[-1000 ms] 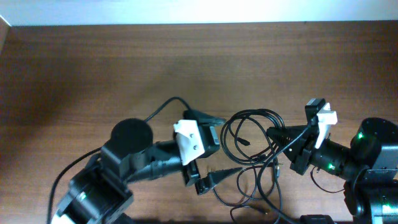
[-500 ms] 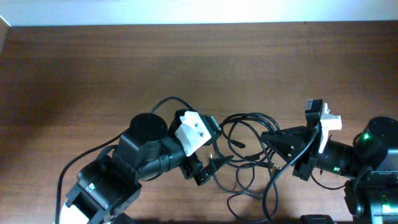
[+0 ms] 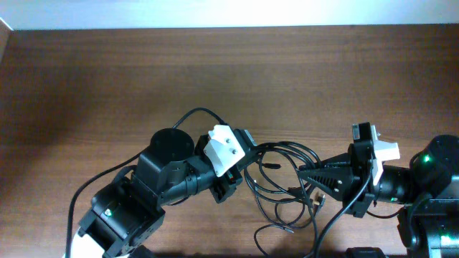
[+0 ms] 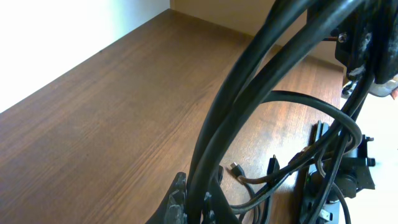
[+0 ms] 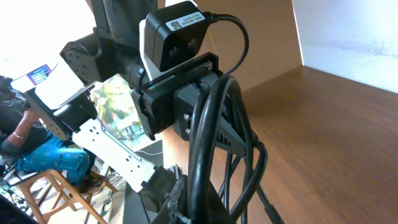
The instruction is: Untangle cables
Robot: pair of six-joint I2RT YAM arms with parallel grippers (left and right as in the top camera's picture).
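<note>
Cables [image 3: 283,170] sit tangled mid-table [image 3: 143,72], btwn my two arms. Left gripper [image 3: 244,175] is clamped tight on strands at the tangle's left edge, and right gripper [image 3: 303,172] is pinched on the right side. Loose loops trail toward the near edge. Plug ends are hard to pick out, poss. one by my right tips.

You will find the cables [image 3: 281,180] strung above the table [image 3: 143,72], between the two grippers. The left gripper [image 3: 247,172] meets the cables' left side and the right gripper [image 3: 303,173] their right side. Behind the cables the table stretches away.
</note>
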